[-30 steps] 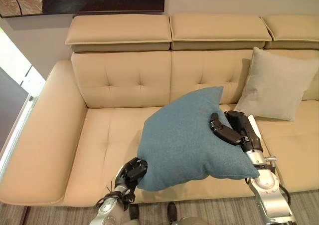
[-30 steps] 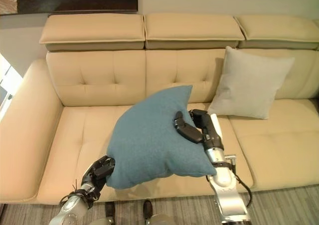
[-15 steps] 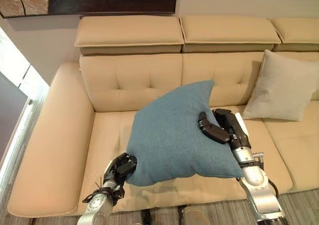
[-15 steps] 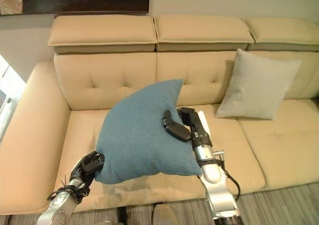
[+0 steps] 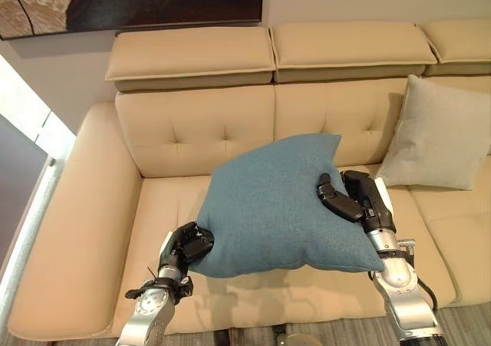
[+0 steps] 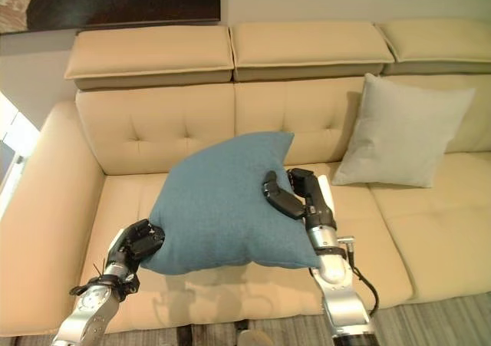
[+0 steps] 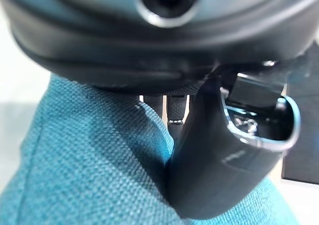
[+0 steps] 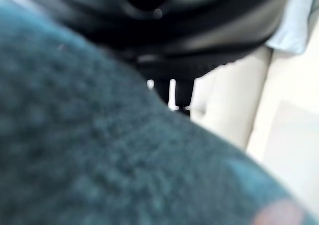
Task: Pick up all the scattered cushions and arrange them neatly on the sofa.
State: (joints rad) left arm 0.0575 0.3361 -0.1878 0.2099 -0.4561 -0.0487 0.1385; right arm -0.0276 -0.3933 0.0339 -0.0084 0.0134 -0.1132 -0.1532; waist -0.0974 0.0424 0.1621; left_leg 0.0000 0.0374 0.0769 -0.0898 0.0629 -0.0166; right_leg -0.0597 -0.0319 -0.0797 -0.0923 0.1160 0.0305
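Pinching the blue cushion's (image 5: 280,204) lower corner, your left hand (image 5: 188,246) has its fingers curled on fabric; the cushion hangs over the sofa (image 5: 84,231) seat, your right hand (image 5: 357,200) clamping its opposite edge, grey cushion (image 5: 437,135) beyond.

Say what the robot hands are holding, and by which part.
Blue cushion: left robot hand grips its lower left corner, right robot hand its right edge.

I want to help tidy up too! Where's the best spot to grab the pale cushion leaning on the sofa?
Probably by its top corners, coming from the front. The pale cushion leans upright against the sofa backrest, so its upper edge is free, while its bottom edge rests on the seat.
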